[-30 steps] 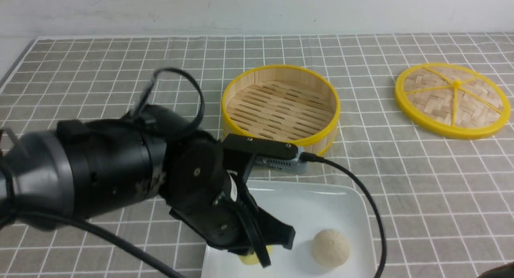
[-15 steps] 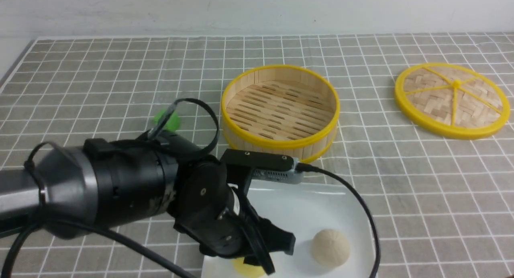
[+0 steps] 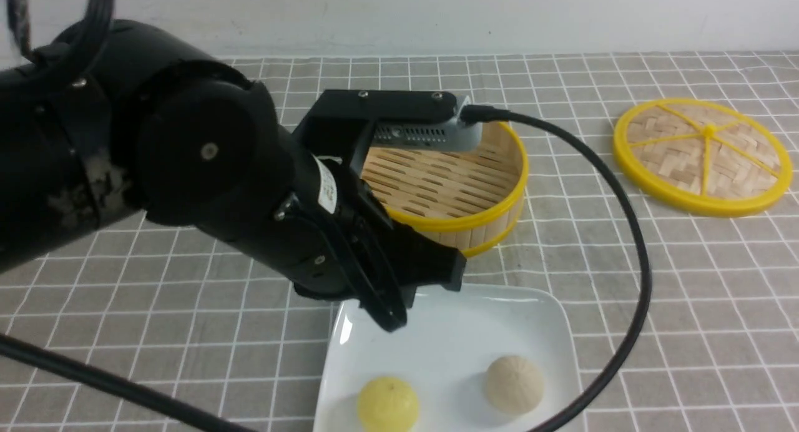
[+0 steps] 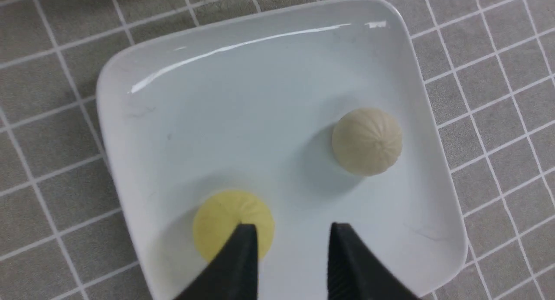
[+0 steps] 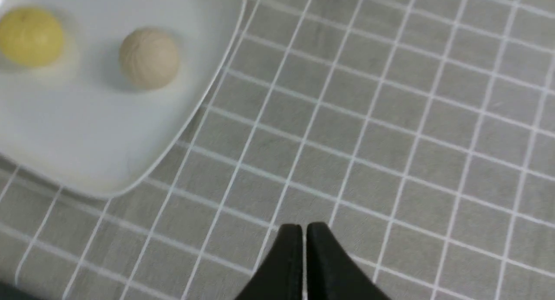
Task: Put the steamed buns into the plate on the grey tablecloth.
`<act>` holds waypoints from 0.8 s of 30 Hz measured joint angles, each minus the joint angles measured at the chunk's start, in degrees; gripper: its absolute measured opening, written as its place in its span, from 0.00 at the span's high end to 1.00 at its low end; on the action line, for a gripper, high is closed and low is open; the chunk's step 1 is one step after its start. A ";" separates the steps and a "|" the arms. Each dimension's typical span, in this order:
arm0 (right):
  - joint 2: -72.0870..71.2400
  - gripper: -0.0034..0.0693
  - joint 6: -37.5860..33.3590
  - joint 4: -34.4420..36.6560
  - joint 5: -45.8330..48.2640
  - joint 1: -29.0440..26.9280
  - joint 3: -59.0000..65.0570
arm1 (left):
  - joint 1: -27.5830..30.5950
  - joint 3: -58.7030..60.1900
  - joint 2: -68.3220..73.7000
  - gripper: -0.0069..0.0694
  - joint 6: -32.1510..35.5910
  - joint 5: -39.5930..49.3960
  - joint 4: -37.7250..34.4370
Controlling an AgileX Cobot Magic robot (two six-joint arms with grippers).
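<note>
I find my left gripper (image 4: pixel 290 233) partly spread and empty, hanging above the plate (image 4: pixel 260 66). The yellow bun (image 4: pixel 219 215) lies near one fingertip, untouched. The beige bun (image 4: pixel 367 141) lies farther out past the other. Both rest on the plate, apart. My right gripper (image 5: pixel 303 230) is closed on nothing over the grey tablecloth (image 5: pixel 390 118), beside the plate.
</note>
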 joint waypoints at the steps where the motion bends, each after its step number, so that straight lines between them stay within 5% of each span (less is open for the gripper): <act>1: -3.02 0.91 1.62 -1.42 -1.58 0.00 1.15 | 0.00 -0.13 -0.12 0.72 0.00 0.61 0.08; 5: -14.25 0.91 4.64 -3.76 -16.12 0.00 10.42 | 0.00 -0.13 -0.12 0.89 0.00 1.81 0.22; 14: -17.69 0.91 1.97 -4.94 -46.04 0.00 23.68 | 0.00 -0.19 -0.12 0.91 0.00 2.06 0.22; 24: -17.69 0.91 1.52 -5.23 -44.62 0.00 23.89 | 0.00 -0.19 -0.12 0.91 0.00 2.06 1.54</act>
